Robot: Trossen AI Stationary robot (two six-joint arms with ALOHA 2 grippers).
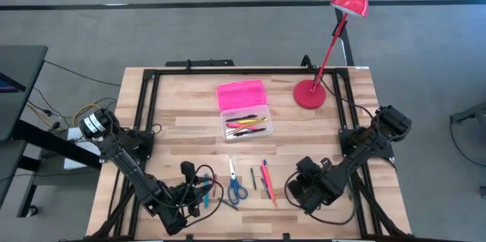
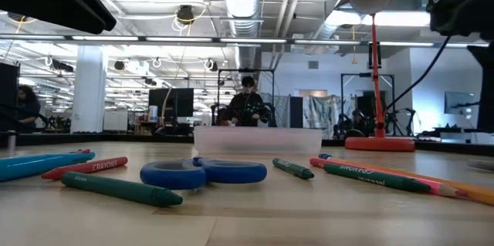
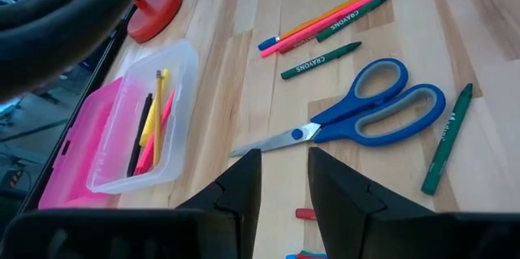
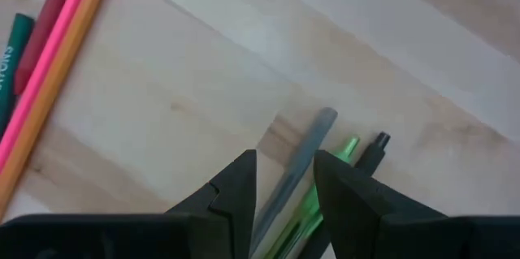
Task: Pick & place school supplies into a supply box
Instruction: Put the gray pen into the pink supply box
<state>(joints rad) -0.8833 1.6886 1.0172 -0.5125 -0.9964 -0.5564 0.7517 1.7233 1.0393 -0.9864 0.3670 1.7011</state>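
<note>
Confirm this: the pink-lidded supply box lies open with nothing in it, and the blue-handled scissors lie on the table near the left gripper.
Not quite. The supply box is open, but its clear base already holds a few pens, yellow, black and pink; the left wrist view shows them best. The rest holds: the scissors lie on the table near the left gripper.

The pale wood surface (image 1: 182,113) carries an open supply box (image 1: 244,123), its pink lid (image 1: 241,94) flat beside the clear base, and a red lamp base (image 1: 309,95) near it. Blue-handled scissors (image 1: 235,185), green crayons (image 3: 320,61) and pink and orange pencils (image 1: 266,181) lie loose along the near edge.
</note>
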